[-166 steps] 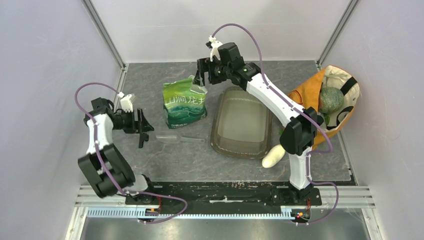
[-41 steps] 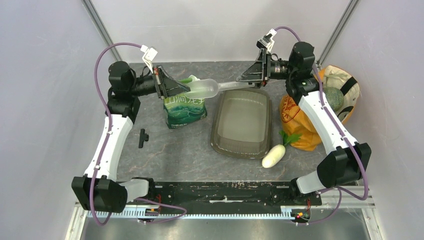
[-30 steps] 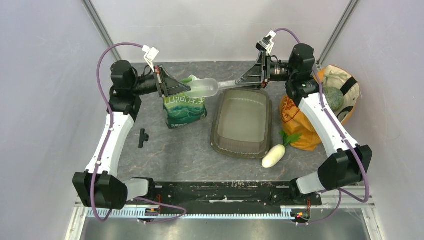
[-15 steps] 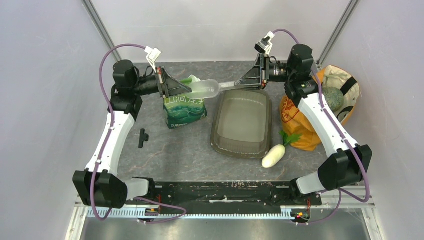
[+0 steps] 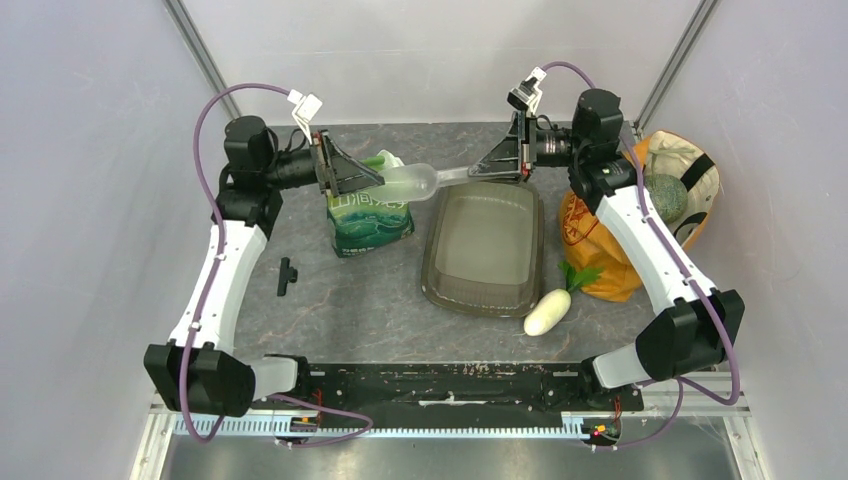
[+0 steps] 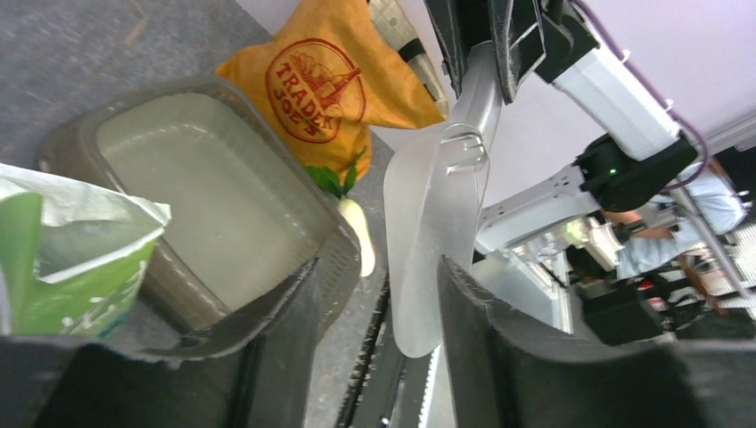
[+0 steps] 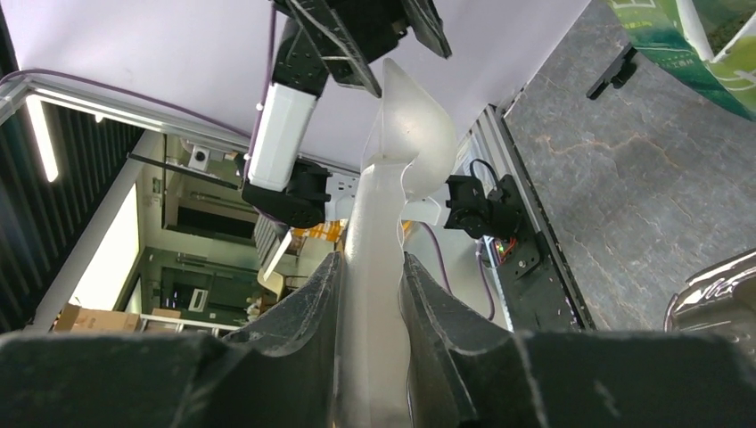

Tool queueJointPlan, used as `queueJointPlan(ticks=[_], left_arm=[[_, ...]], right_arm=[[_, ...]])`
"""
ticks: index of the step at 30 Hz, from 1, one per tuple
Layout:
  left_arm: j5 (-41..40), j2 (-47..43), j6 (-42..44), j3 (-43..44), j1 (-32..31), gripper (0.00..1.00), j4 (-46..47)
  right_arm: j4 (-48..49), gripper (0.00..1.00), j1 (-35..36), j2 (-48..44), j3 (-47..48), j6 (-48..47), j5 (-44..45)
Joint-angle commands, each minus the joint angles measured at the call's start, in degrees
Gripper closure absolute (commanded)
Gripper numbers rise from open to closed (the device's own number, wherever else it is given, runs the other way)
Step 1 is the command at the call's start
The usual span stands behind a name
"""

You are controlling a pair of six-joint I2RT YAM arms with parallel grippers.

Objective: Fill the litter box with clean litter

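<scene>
Left end effector (image 5: 372, 181) has released, jaws now apart around the scoop (image 5: 410, 181) bowl; right end effector (image 5: 480, 170) is clenched on its handle near the counter's far edge. Litter box (image 5: 431, 262) sits mid-counter, no litter seen inside. Scoop looks light, stiff and slick, so the handle is probably the best hold.

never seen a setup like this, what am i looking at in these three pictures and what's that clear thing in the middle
Two robot arms, left and right, are bolted at the near edge of a table. The wide picture looks down from above; the other two come from wrist cameras. On the table sit a grey litter box, a green bag, a white vegetable and an orange bag. The clear thing is a plastic scoop: the right hand grips its handle, while the left hand stands open around its bowl.
</scene>
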Motion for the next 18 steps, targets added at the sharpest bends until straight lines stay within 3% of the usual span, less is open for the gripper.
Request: queueJointPlan(ticks=[1, 6, 7, 8, 9, 13, 16, 18], left_arm=[[-1.6, -0.9, 7.0, 5.0, 0.8, 0.37, -3.7], [-3.3, -3.2, 3.4, 5.8, 10.9, 0.17, 4.3], [-3.1, -3.1, 3.5, 14.6, 13.3, 0.16, 4.6], [-1.5, -2.3, 4.4, 7.5, 15.0, 0.16, 4.5], [0.1, -1.6, 6.4, 8.4, 16.8, 0.15, 2.9], [-1.0, -1.3, 27.7, 11.6, 20.4, 0.14, -13.5], [-2.4, 0.1, 51.8, 14.1, 20.4, 0.14, -30.9], [-3.8, 0.4, 62.4, 13.1, 20.5, 0.13, -35.9]], right_arm=[[-8.9, 1.0, -1.5, 0.0, 4.8, -8.1, 2.4], [-11.4, 1.0, -6.5, 0.8, 8.1, -10.4, 8.7], [-11.3, 1.0, -7.0, 1.0, 8.4, -10.7, 9.3], [-11.3, 1.0, -7.4, 1.3, 8.6, -10.7, 9.5], [-11.3, 1.0, -7.4, 1.6, 8.8, -10.9, 9.4], [-13.3, 1.0, -7.6, 2.7, 9.6, -13.1, 10.0], [-20.4, 1.0, -7.7, 4.5, 13.5, -18.9, 11.8], [-28.2, 1.0, -7.6, 5.9, 18.1, -24.5, 14.2]])
